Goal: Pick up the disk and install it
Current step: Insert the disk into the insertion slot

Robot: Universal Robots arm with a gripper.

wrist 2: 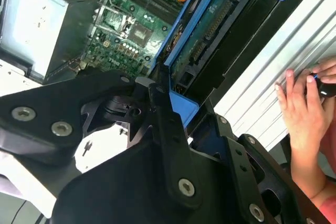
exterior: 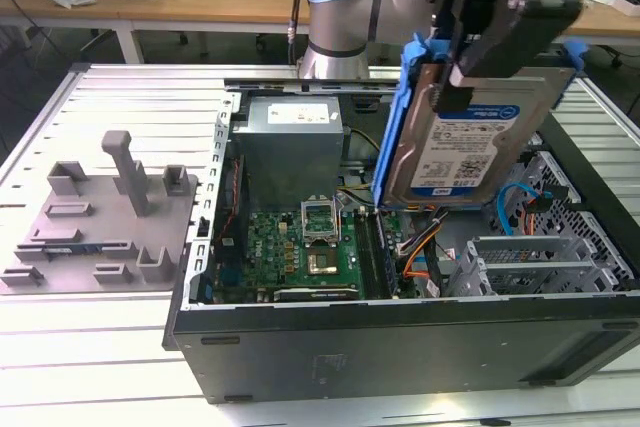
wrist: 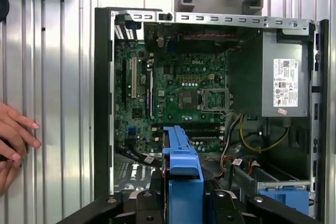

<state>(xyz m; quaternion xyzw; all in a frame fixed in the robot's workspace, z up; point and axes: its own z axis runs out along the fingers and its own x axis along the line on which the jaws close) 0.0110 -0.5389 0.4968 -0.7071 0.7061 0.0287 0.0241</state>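
The disk [exterior: 468,147] is a silver hard drive with a white-and-blue label in a bright blue rail frame. It hangs tilted on edge above the open computer case [exterior: 400,342], over the part toward the exterior view's right. My gripper [exterior: 478,52] is shut on its upper end, black fingers clamping the blue frame. In the second wrist view the disk [wrist 2: 210,24] shows its green circuit-board side, with the gripper [wrist 2: 170,111] closed around the frame. In the first wrist view the disk [wrist: 181,166] shows edge-on as a blue frame rising between the gripper [wrist: 181,205] fingers, above the case interior.
Inside the case lie a green motherboard [exterior: 310,247], a grey power supply [exterior: 290,137] and a metal drive cage [exterior: 545,257] with cables. A grey fixture plate [exterior: 95,217] with upright posts sits at the exterior view's left. A person's hand [wrist 2: 299,108] rests on the ribbed table beside the case.
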